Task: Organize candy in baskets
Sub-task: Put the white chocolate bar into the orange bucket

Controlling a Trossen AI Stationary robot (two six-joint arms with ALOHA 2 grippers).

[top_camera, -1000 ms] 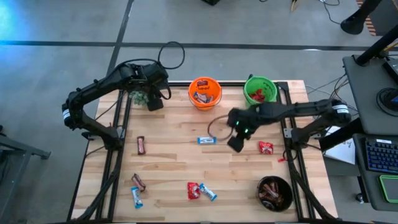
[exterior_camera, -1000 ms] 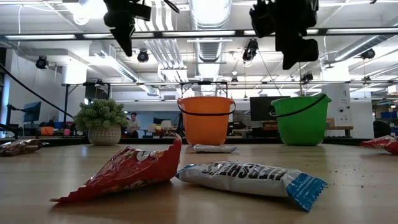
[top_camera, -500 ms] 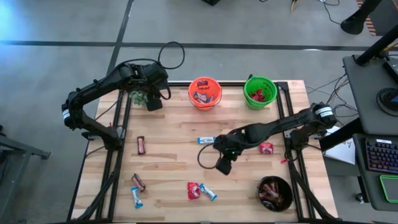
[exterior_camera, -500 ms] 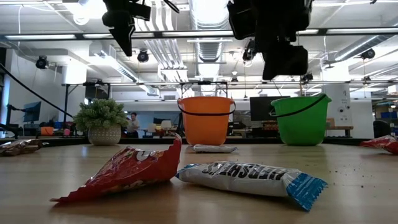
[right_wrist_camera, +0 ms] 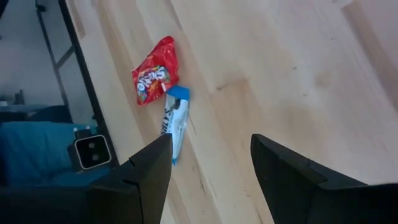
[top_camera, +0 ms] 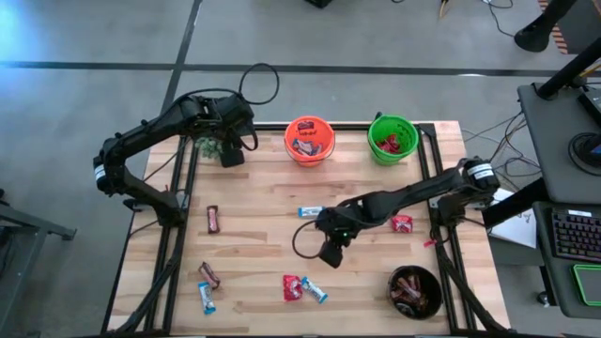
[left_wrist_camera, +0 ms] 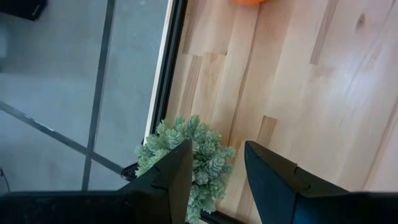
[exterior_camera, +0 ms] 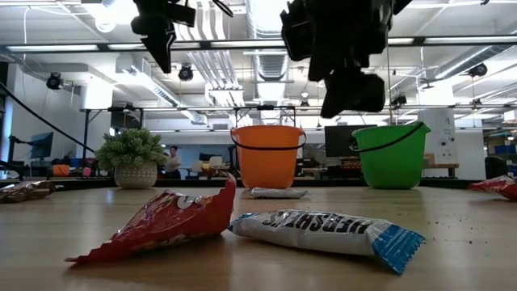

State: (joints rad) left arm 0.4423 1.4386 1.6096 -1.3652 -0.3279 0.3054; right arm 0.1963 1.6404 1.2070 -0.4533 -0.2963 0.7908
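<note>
Red packet: the red candy (exterior_camera: 157, 226) lies nearest in the low view, lower left, touching the blue-and-white bar (exterior_camera: 327, 232) at lower centre; neither has moved since a second ago.
Right tool: the right tool (top_camera: 329, 253) hangs above the bench (top_camera: 254, 244) at the middle of the high view, fingers apart and holding nothing. A second ago it was further right, near the green pail; it has travelled left and toward the frame's bottom.
Right wrist view: beyond the left finger's tip this view also shows the red packet's printed face (right_wrist_camera: 154, 78) and the bar (right_wrist_camera: 173, 122) just beside it, near the bench edge.
Loose candy: the high view, lower left, shows a brown piece (top_camera: 209, 275) and a blue one (top_camera: 206, 297); a dark bar (top_camera: 213, 219) lies mid-left, a blue bar (top_camera: 311, 212) at centre, a red packet (top_camera: 402, 223) to the right.
Black bowl: the black bowl (top_camera: 416, 291), lower right, holds brown candies; the low view does not show it.
Pails: the orange pail (top_camera: 310, 139) and green pail (top_camera: 392, 137) stand at top centre, each with candy inside that the low view hides.
Left tool: the left tool (top_camera: 229, 155) hovers unchanged at upper left over the plant (left_wrist_camera: 186, 158), fingers apart, empty.
</note>
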